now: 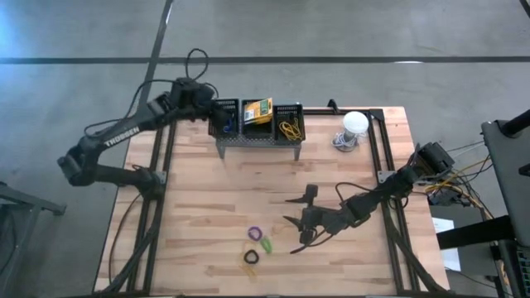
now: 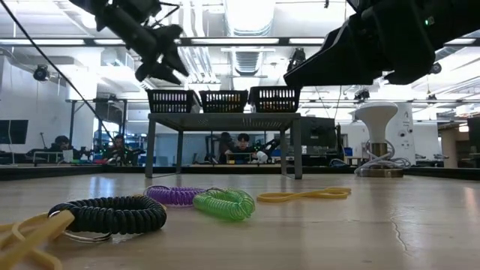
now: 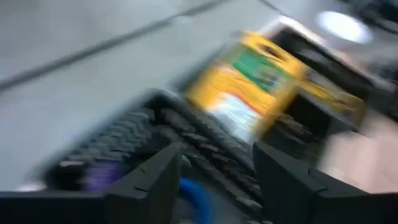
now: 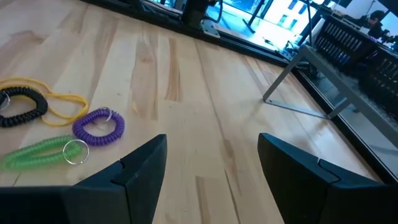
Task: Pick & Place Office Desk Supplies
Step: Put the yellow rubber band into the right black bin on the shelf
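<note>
Three black mesh baskets stand in a row on a grey stand (image 1: 258,142) at the table's far side. The left basket (image 1: 226,117) holds a blue loop (image 3: 196,198) and a purple one (image 3: 101,175). The middle basket (image 1: 257,124) holds yellow-green crayon boxes (image 1: 257,109), and the right one (image 1: 290,108) holds yellow bands (image 1: 290,128). My left gripper (image 1: 214,112) hangs open just above the left basket. Purple (image 1: 255,233), green (image 1: 267,244) and black (image 1: 250,257) loops and a yellow band (image 2: 304,195) lie near the front edge. My right gripper (image 1: 298,211) stands open to their right.
A white dome-shaped object (image 1: 354,124) with a coiled cord stands at the far right of the table. Bare wood lies between the stand and the loops. A dark frame rail (image 1: 377,157) runs along the right side.
</note>
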Available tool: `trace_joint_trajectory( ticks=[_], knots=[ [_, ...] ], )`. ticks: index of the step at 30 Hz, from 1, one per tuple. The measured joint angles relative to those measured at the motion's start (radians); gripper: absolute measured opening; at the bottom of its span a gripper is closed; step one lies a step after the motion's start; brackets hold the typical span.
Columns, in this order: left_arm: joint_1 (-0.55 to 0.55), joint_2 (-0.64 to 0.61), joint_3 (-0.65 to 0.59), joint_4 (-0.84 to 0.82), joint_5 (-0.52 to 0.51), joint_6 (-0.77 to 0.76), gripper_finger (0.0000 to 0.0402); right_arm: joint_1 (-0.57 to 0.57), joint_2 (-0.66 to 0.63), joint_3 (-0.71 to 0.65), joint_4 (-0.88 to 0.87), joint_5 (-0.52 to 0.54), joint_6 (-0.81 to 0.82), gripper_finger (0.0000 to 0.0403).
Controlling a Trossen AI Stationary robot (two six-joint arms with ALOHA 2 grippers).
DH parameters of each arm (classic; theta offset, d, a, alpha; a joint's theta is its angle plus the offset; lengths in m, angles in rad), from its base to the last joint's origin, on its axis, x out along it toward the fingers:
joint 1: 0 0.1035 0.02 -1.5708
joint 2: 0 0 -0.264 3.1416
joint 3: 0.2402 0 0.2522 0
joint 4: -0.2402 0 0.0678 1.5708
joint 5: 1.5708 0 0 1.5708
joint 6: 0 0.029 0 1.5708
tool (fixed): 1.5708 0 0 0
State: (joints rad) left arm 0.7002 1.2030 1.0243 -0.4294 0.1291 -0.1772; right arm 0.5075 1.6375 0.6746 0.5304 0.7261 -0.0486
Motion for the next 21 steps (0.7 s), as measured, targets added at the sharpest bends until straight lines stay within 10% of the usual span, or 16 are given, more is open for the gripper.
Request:
trace_joint_trajectory(
  ticks=[6, 15, 21],
  knots=[
    [-0.314, -0.040, -0.121, 0.134, -0.005, -0.004, 0.0210, -0.014, 0.000, -0.001, 0.000, -0.001, 0.024, 0.0247],
    [-1.046, 0.028, -0.459, 0.540, -0.619, -0.045, 0.0207, -0.039, 0.000, -0.001, 0.007, -0.161, 0.072, 0.0247],
    [-1.295, 0.170, -0.653, 1.043, -0.803, -0.254, 0.0207, -0.083, 0.000, 0.000, -0.064, -0.460, 0.091, 0.0247]
  ],
)
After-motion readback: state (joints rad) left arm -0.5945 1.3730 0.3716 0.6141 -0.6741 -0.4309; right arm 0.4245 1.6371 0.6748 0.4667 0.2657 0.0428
